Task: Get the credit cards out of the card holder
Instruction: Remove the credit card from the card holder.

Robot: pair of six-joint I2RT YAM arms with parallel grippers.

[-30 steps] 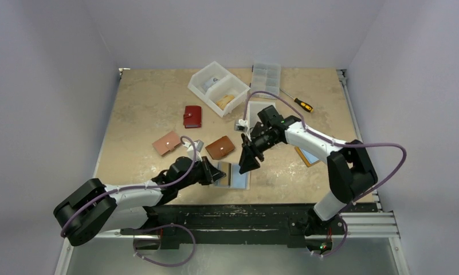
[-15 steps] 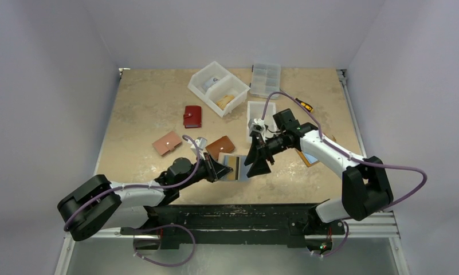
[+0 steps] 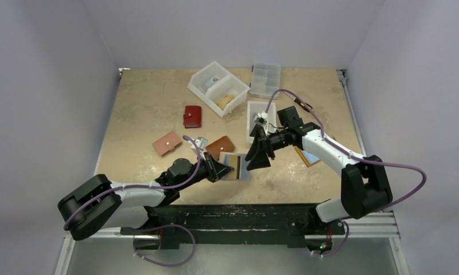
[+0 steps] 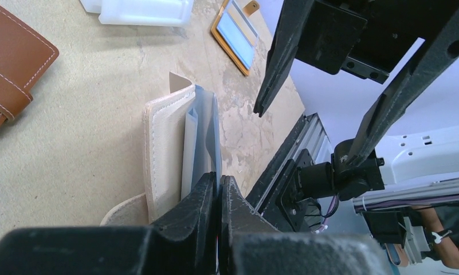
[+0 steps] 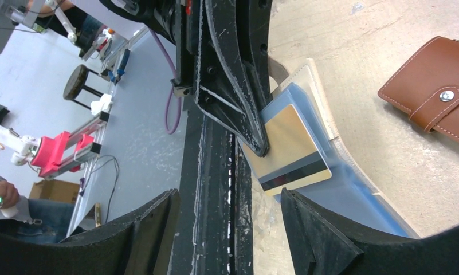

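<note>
The card holder [image 3: 238, 167] lies open near the table's front edge, cream outside [image 4: 164, 143] with clear bluish sleeves [image 4: 207, 132]. A gold credit card [image 5: 287, 154] with a black stripe shows in the top sleeve. My left gripper [image 3: 218, 168] is shut on the edge of that sleeve [image 4: 219, 183], its fingertips [image 5: 255, 140] lying over the gold card's corner. My right gripper [image 3: 259, 154] hangs open just above and right of the holder, with nothing between its fingers [image 5: 230, 217]. Other cards are hidden.
A brown wallet [image 3: 220, 146] sits just behind the holder, with a pink one [image 3: 167, 143] and a red one [image 3: 192, 116] further left. White bins [image 3: 218, 87], a clear organizer [image 3: 265, 79], a screwdriver [image 3: 303, 105] and an orange-framed holder [image 3: 307, 156] lie behind and right.
My left gripper has shifted the holder a little back and right. The right gripper has opened wider and drawn back and right, away from the holder.
</note>
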